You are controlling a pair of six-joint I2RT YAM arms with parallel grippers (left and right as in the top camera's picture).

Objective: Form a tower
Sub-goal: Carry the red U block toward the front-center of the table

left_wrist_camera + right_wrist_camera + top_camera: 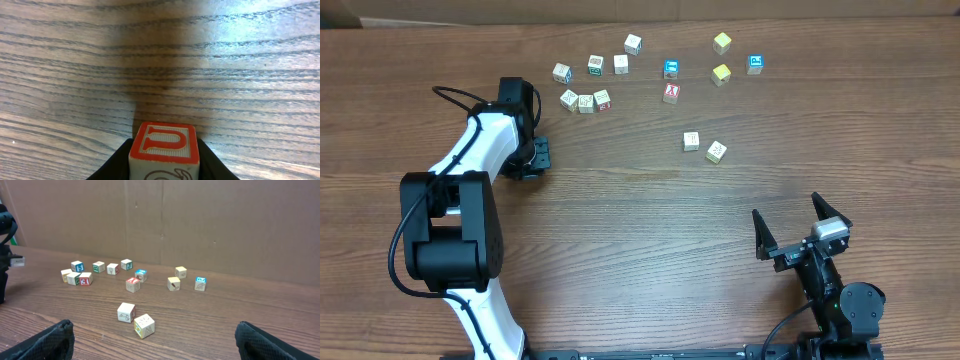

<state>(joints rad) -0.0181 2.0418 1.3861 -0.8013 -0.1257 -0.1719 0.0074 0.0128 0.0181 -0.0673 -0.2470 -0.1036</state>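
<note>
Tower is not begun. Left gripper (536,156) clamps a U cube (165,148); loose cubes (586,102) lie near, to its front-right. Right gripper (790,226) is wide open and empty.

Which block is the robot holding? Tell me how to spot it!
Find the white-and-black arm on the left side of the table and follow it to the left claw. Pinched between its black fingers sits a wooden cube showing a red-framed letter U. The other blocks lie loose farther across the table; only this one is held.

A pale cube (165,150) bears a red-bordered red U; the table (160,60) is brown, streaked woodgrain.
</note>
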